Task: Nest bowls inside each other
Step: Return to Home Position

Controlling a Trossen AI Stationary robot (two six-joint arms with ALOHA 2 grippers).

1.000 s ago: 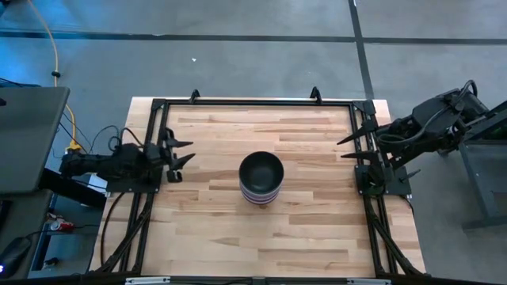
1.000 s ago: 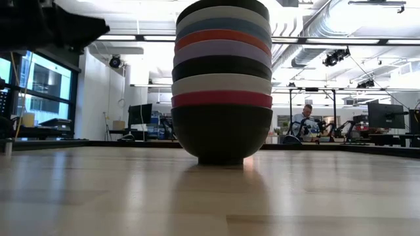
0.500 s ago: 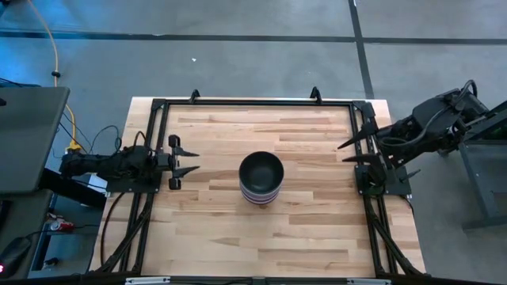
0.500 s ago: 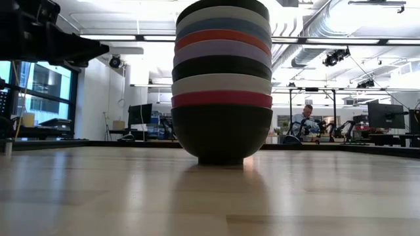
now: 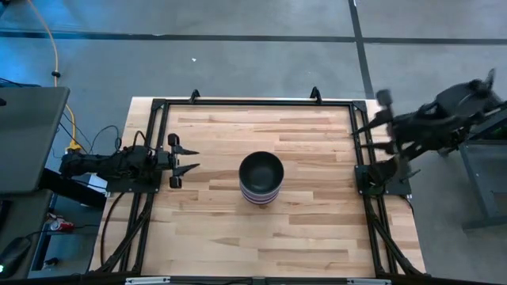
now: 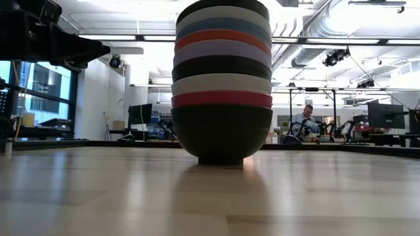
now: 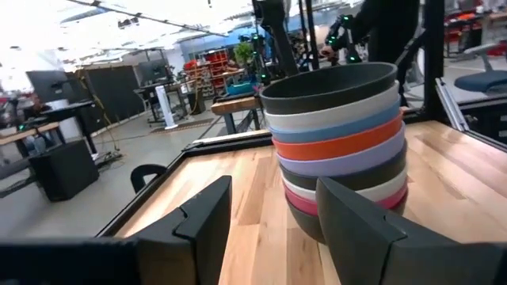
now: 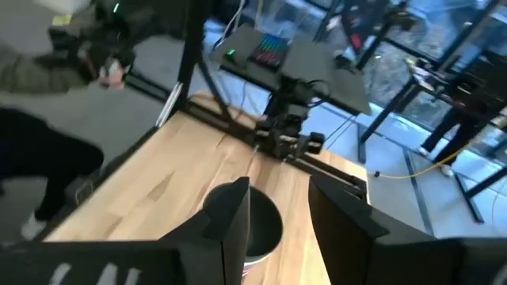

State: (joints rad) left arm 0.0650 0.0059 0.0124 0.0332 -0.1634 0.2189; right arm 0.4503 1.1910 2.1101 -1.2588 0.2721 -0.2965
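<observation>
All the bowls stand nested in one stack (image 5: 261, 178) at the table's middle, resting on the foot of the lowest black bowl (image 6: 222, 134). From the top the rims read black, white, blue, red, lavender, black, white, magenta, black. My left gripper (image 5: 188, 158) hovers open near the table's left edge, pointing at the stack (image 7: 341, 142), well short of it. My right gripper (image 5: 366, 133) is open above the right edge. In the right wrist view the stack (image 8: 261, 229) shows between its fingers, far below.
A black frame (image 5: 253, 103) runs round the wooden table top. My left arm (image 8: 289, 134) shows across the table in the right wrist view. A person's sleeve and hand (image 8: 87, 63) are beyond the table's edge. Bare wood lies all round the stack.
My left gripper has turned about its wrist until its fingers lie level, and has crept a little toward the stack, staying open. My right arm has swung up and toward the far edge in the last half second. The stack has not moved.
</observation>
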